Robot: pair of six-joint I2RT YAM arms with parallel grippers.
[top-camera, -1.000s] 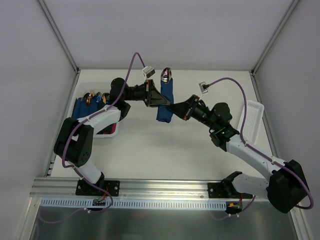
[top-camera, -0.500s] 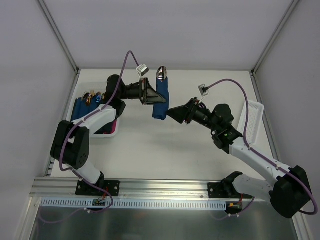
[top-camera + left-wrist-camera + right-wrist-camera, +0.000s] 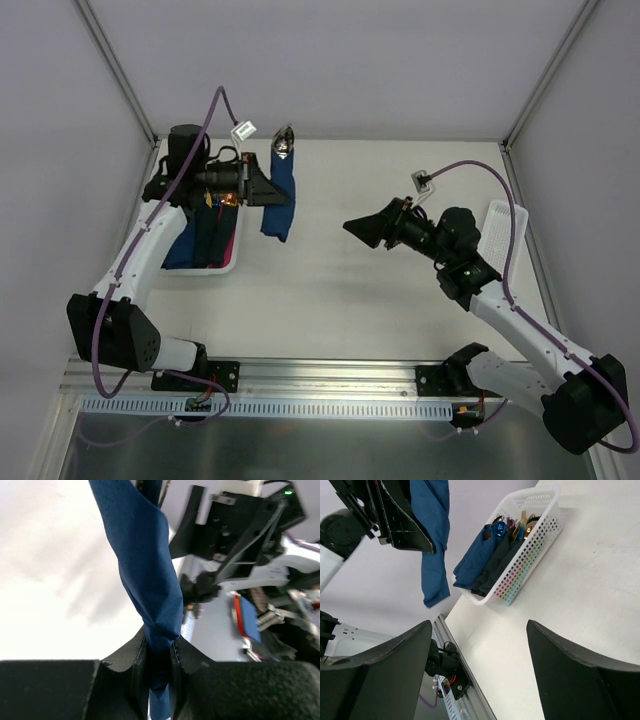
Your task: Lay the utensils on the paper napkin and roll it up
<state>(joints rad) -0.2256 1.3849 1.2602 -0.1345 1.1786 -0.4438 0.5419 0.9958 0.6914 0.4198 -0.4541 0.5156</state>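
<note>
The paper napkin (image 3: 278, 200) is rolled into a dark blue bundle and hangs in the air beside the white basket (image 3: 215, 270). The silver tip of a utensil (image 3: 283, 142) pokes out of its far end. My left gripper (image 3: 266, 191) is shut on the roll's middle. In the left wrist view the napkin (image 3: 145, 570) is pinched between the left gripper's (image 3: 159, 660) pads. My right gripper (image 3: 350, 226) stands open and empty over mid-table, well to the right of the roll. The right wrist view shows the right gripper (image 3: 479, 630) spread wide, with the napkin (image 3: 432, 535) far off.
The white basket (image 3: 535, 535) at the left holds narrow dark blue bundles (image 3: 205, 230) with copper-gold tips. A white slotted tray (image 3: 505, 245) leans at the table's right edge. Frame posts rise at the back corners.
My right gripper has opened, let go of the roll and drawn back to the right. The left arm has swung left with the roll, up to the basket.
</note>
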